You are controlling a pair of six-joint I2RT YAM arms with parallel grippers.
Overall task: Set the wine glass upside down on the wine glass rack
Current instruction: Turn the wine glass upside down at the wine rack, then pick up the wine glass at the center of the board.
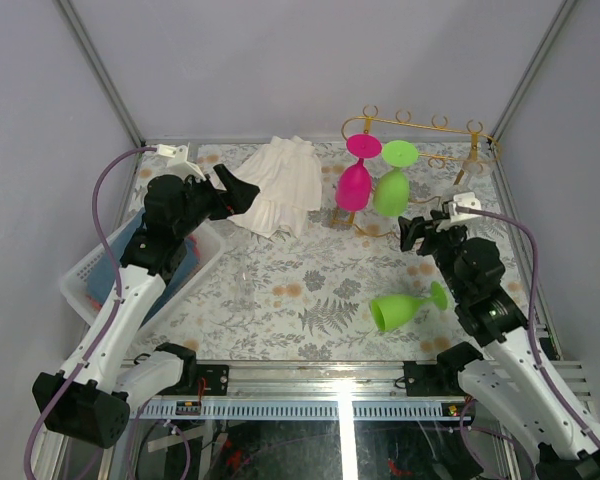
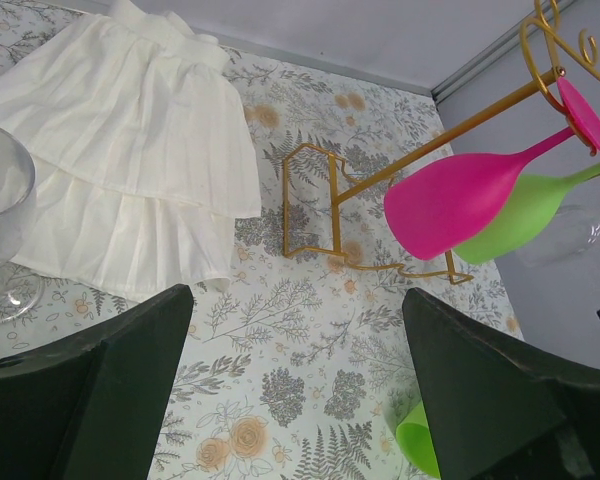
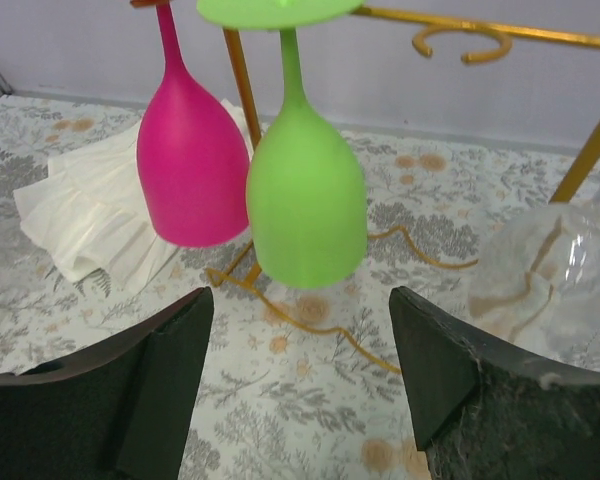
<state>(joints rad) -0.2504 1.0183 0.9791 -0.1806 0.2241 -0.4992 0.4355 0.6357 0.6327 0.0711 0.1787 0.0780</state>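
Green wine glass [image 3: 305,200] hangs upside down on the wine glass rack [image 1: 435,122] beside a pink glass [image 3: 190,165]; right claw [image 3: 300,370] and left claw [image 2: 298,390] both gape, empty.

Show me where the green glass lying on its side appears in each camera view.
Top external: lying green glass on the table, lower right of centre.
Left wrist: only a sliver of its rim, bottom edge, right of centre.
Right wrist: not in it; the hanging green glass there is another.
Shared landmark: the hanging pink glass on the gold rack.
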